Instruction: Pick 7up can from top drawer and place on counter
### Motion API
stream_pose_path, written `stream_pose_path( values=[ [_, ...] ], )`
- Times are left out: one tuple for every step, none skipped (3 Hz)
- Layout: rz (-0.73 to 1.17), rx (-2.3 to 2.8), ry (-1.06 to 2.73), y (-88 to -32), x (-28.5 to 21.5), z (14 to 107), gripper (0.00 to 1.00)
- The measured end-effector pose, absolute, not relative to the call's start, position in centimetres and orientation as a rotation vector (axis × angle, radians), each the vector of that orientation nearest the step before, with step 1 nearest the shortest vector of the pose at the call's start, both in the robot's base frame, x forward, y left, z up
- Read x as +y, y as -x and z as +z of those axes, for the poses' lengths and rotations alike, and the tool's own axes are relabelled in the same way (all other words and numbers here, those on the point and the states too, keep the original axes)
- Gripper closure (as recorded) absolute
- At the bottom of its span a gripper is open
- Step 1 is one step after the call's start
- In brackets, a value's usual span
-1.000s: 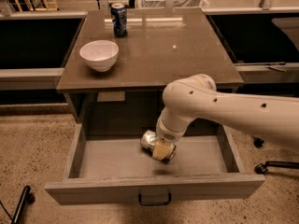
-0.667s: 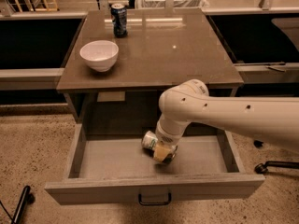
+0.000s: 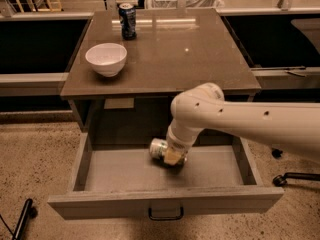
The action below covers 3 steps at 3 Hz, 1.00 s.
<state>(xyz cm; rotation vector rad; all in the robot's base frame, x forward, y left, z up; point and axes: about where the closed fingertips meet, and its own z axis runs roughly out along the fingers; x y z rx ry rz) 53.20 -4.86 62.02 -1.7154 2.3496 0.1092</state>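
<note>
The top drawer (image 3: 165,200) stands pulled open below the counter (image 3: 170,59). The 7up can (image 3: 158,148) lies on its side on the drawer floor, near the back, its metal end facing left. My gripper (image 3: 173,157) reaches down into the drawer at the can's right end, with a tan finger pad over the can's body. My white arm comes in from the right and hides most of the can.
A white bowl (image 3: 106,59) sits on the counter's left side. A dark blue can (image 3: 127,20) stands at the counter's back. Dark shelving runs along both sides. A chair base (image 3: 295,176) stands on the floor at right.
My arm and gripper have shifted a little to the left over the can. The can stays on the drawer floor in about the same place.
</note>
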Motion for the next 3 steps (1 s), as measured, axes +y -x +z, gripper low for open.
stream_pose_path(
  values=[
    [0.165,2.254,1.671,-53.5,-6.2,66.4,0.88],
    [0.253,2.149,1.621,-53.1,-8.0,72.5,1.0],
    [0.288,2.038,1.679,-53.9,-9.8,77.5,1.0]
  ],
)
